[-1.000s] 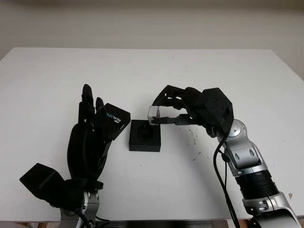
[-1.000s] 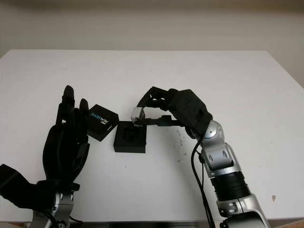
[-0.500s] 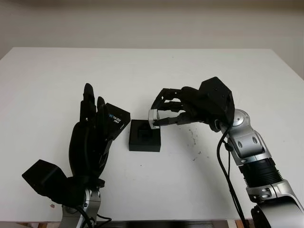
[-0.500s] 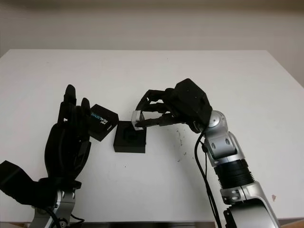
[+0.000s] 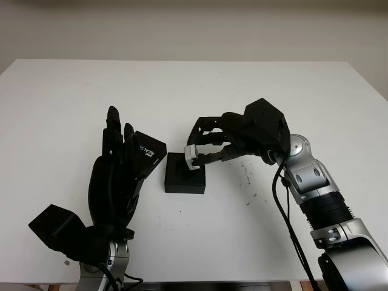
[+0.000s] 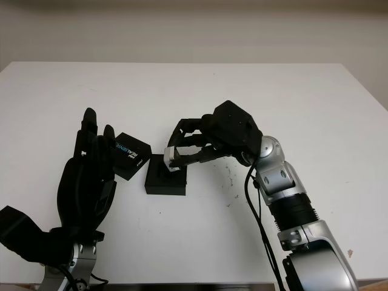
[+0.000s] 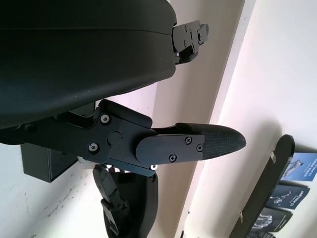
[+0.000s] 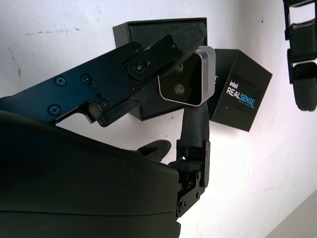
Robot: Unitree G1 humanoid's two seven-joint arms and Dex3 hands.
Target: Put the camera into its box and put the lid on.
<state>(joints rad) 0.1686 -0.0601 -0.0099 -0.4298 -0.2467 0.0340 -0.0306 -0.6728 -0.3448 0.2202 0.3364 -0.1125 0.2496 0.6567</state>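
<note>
The box [image 5: 184,173], a black open tray, sits near the middle of the white table [image 5: 273,97]. The right hand [image 5: 209,145] is just above the right part of the box, and its fingers [image 8: 148,54] are clamped on the camera [image 5: 192,155], a small silver body with a dark front. The camera hangs over the opening of the box; from the head views it seems not yet seated inside, but whether it touches the inner foam I cannot tell. In the right wrist view the two lenses of the camera face outward, and the box is directly behind it.

The lid [image 5: 147,154], black with blue-white lettering, lies just left of the box, tilted, with one corner near it. The left hand [image 5: 115,170] stands to the left of the box, open, holding nothing, and partly covers the left side of the lid.
</note>
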